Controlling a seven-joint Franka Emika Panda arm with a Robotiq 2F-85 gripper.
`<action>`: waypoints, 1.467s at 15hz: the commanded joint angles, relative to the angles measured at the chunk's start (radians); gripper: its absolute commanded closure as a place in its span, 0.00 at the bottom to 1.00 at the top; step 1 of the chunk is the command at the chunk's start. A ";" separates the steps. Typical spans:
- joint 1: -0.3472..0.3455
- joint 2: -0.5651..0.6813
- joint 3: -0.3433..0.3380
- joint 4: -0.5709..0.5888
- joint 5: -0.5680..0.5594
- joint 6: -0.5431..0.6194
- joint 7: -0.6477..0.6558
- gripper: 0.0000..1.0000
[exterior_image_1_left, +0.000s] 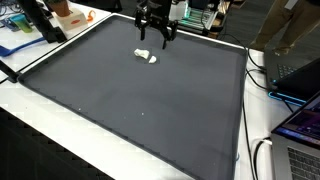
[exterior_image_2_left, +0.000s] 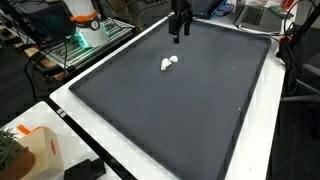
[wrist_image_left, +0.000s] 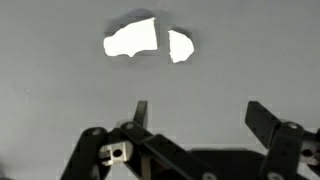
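Two small white pieces lie side by side on the dark grey mat (exterior_image_1_left: 140, 100): in the wrist view a larger white piece (wrist_image_left: 131, 39) sits left of a smaller white piece (wrist_image_left: 180, 45). In both exterior views they read as two separate white pieces, close together. My gripper (wrist_image_left: 198, 114) hangs above the mat just short of them, its black fingers (wrist_image_left: 140, 113) spread wide and nothing between them. In both exterior views the gripper (exterior_image_1_left: 156, 38) (exterior_image_2_left: 180, 32) hovers near the mat's far edge, behind the white pieces.
A white table border (exterior_image_2_left: 100, 140) frames the mat. A cardboard box (exterior_image_1_left: 68, 14) and blue items stand at one far corner. Cables and a laptop (exterior_image_1_left: 300, 140) lie along one side. An orange and white object (exterior_image_2_left: 35, 150) sits near a front corner.
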 joint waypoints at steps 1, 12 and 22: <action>0.000 0.010 0.003 0.012 0.012 -0.004 -0.011 0.00; -0.046 0.137 0.003 0.308 0.166 -0.391 -0.259 0.00; -0.053 0.190 0.000 0.407 0.193 -0.506 -0.282 0.00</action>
